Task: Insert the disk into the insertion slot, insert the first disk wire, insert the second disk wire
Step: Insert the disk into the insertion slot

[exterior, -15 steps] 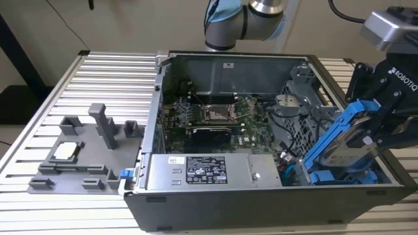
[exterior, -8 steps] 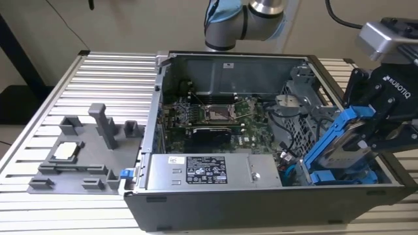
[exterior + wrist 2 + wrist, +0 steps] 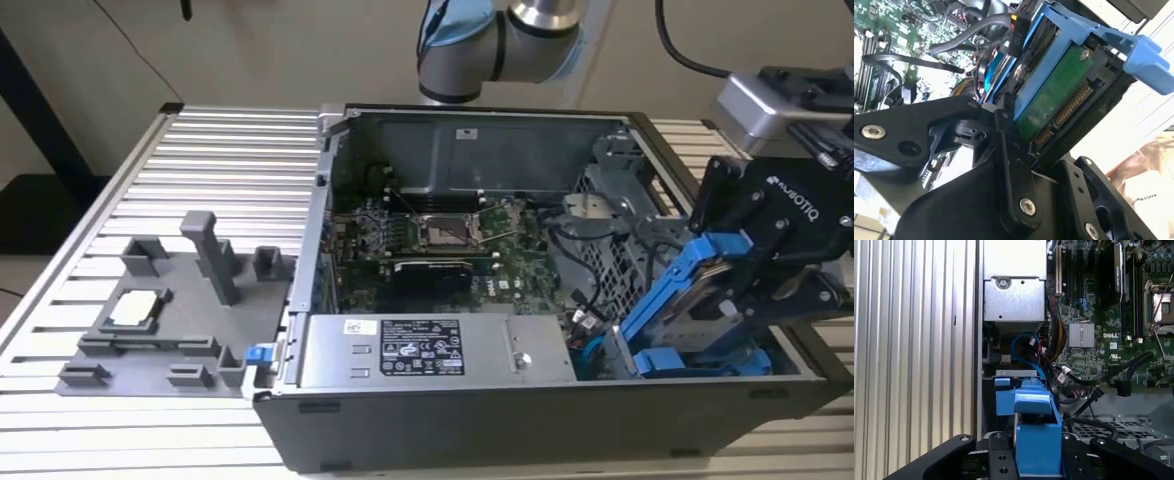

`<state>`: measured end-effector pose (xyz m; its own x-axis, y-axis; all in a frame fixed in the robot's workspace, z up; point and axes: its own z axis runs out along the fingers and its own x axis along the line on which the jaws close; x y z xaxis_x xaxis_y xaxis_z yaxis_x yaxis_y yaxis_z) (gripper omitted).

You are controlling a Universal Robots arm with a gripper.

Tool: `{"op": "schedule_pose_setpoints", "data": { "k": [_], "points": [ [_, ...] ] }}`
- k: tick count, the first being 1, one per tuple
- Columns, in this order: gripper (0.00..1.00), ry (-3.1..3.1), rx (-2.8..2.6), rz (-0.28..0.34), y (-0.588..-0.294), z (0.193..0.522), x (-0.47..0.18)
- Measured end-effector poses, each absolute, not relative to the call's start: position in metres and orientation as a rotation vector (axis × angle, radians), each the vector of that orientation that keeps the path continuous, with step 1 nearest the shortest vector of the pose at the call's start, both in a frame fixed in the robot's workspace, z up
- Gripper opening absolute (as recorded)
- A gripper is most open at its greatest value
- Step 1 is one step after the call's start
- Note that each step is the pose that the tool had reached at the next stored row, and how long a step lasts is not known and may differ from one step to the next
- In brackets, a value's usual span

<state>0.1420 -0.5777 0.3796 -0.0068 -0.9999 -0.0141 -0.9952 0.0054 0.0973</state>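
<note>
My gripper (image 3: 747,285) is shut on the disk (image 3: 683,292), a drive in a bright blue carrier. It holds the disk tilted over the front corner of the open computer case on the exterior view's right. The second wrist view shows the disk's green circuit board and connector edge (image 3: 1056,102) between the black fingers (image 3: 1004,135). In the first wrist view the blue carrier (image 3: 1036,437) points down at the insertion slot (image 3: 1015,374), where more blue plastic (image 3: 1004,400) sits. The perforated grey drive cage (image 3: 611,240) stands just beside it. Black and blue wires (image 3: 1114,376) lie loose near the cage.
The silver labelled power supply box (image 3: 414,350) fills the case's front. The motherboard (image 3: 441,235) lies behind it. A grey fixture plate (image 3: 160,320) with a small white-topped chip (image 3: 136,308) rests on the slatted metal table (image 3: 227,150) at the exterior view's left.
</note>
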Motion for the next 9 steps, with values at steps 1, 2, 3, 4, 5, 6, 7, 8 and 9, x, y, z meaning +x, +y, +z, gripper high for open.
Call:
{"op": "schedule_pose_setpoints", "data": {
  "k": [1,2,3,4,5,6,7,8,9],
  "points": [
    [0.33,-2.185,2.172,-0.122,-0.5777,0.3778,0.1420],
    [0.33,-2.185,2.172,-0.123,-0.5778,0.3757,0.1420],
    [0.33,-2.184,2.173,-0.122,-0.5777,0.3746,0.1420],
    [0.33,-2.184,2.173,-0.122,-0.5777,0.3744,0.1420],
    [0.33,-2.184,2.173,-0.122,-0.5777,0.3744,0.1420],
    [0.33,-2.184,2.173,-0.122,-0.5777,0.3745,0.1420],
    [0.33,-2.184,2.173,-0.122,-0.5777,0.3744,0.1420],
    [0.33,-2.184,2.173,-0.122,-0.5777,0.3744,0.1420],
    [0.33,-2.184,2.173,-0.122,-0.5777,0.3743,0.1420]
  ]
}}
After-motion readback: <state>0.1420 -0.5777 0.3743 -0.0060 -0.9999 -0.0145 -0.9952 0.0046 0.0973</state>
